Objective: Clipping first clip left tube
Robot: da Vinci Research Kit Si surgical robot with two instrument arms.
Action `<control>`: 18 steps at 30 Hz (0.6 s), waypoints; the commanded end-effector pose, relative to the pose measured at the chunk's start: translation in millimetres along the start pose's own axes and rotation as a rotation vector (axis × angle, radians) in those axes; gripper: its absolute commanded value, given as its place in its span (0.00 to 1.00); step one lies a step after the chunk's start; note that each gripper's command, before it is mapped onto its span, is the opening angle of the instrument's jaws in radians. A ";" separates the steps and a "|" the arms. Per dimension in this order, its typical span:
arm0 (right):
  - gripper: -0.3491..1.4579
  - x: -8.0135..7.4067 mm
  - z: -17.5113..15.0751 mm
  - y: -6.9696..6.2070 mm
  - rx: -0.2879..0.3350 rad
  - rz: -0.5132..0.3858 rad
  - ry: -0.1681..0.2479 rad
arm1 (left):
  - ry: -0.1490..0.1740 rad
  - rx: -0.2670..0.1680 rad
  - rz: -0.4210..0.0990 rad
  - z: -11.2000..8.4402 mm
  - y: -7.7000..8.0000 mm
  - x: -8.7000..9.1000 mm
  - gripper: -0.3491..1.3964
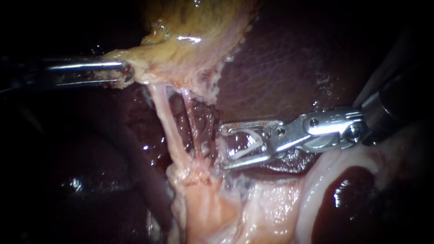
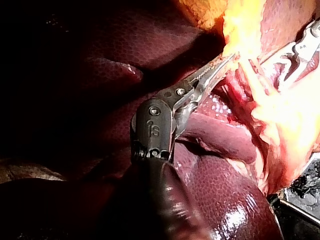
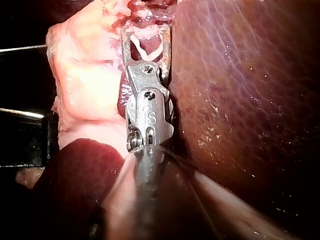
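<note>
The yellowish gallbladder [image 1: 194, 40] hangs at the top. My left instrument [image 1: 124, 74] is shut on its lower edge and holds it taut; the left wrist view shows those jaws [image 2: 220, 67] closed on the yellow tissue [image 2: 240, 30]. Two tubes run down from the gallbladder: a pale left tube [image 1: 171, 131] and a darker right tube [image 1: 193, 124]. My right instrument [image 1: 222, 147] stands with jaws wide, carrying a white V-shaped clip [image 1: 246, 144] between them. Its tips lie just right of the right tube and reach around neither tube. The right wrist view shows the same jaws [image 3: 145, 30] and clip [image 3: 150, 50].
Dark red liver [image 1: 280, 68] fills the background and lies under the right instrument's shaft. Pale fatty tissue [image 1: 253, 203] spreads below the tubes. A pale curled fold [image 1: 325, 176] sits under the right instrument's wrist. The right instrument [image 2: 300, 50] also shows in the left wrist view.
</note>
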 end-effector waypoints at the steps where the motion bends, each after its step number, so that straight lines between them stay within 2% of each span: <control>1: 0.45 0.0 0.0 0.0 0.001 0.000 0.000 | 0.000 0.000 0.000 0.0 0.0 0.0 0.00; 9: 0.45 1.0 -0.3 -1.0 0.008 0.001 0.001 | 0.000 0.000 0.000 0.0 0.0 0.0 0.00; 18: 0.45 4.3 -1.3 -3.3 0.026 0.008 0.003 | 0.000 0.000 0.000 0.0 0.0 0.0 0.00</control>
